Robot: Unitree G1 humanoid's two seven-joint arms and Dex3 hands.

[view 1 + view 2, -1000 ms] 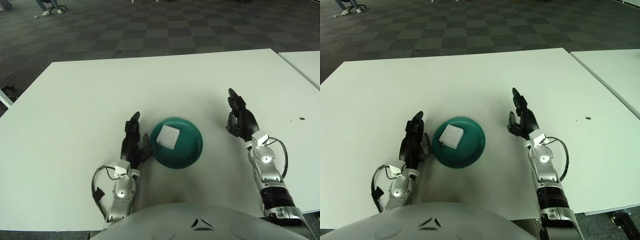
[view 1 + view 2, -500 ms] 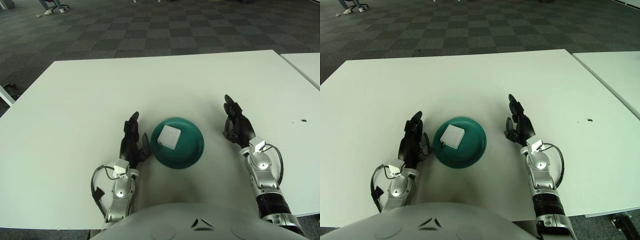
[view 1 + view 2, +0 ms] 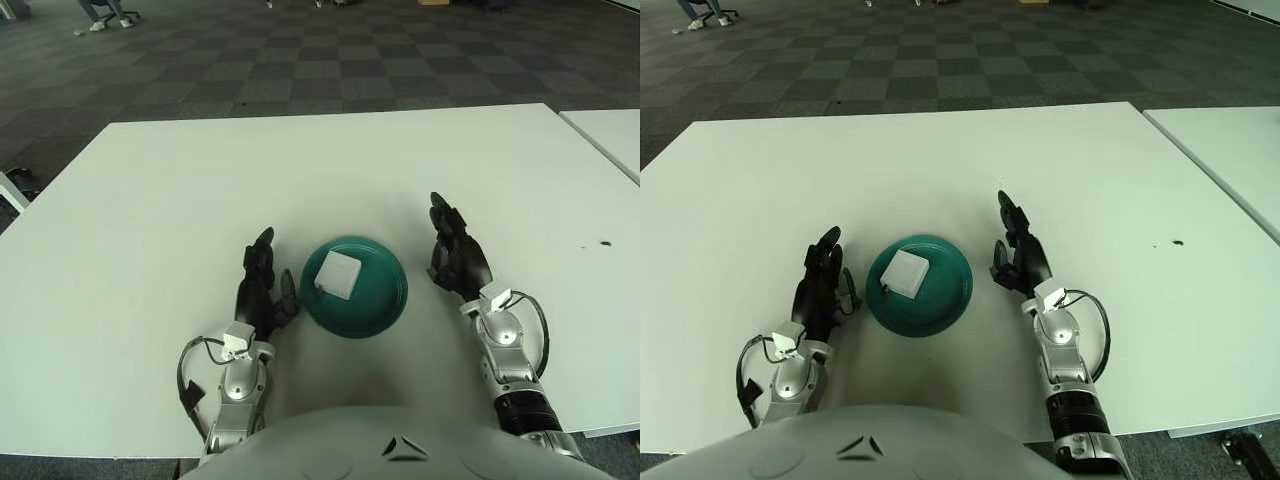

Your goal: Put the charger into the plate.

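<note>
A white desk [image 3: 150, 200] over dark checkered carpet, with the charger already in the plate.

The left hand [image 3: 262, 290] shows just left of the green plate [image 3: 385, 300], fingers extended and relaxed, holding nothing; the right hand [image 3: 455, 255] shows just right of it, likewise loose and empty (neither touches the plate). The white charger [image 3: 336, 274] lies flat on the plate's left half, a squarish block with no clear long axis, corners turned slightly askew.
</note>
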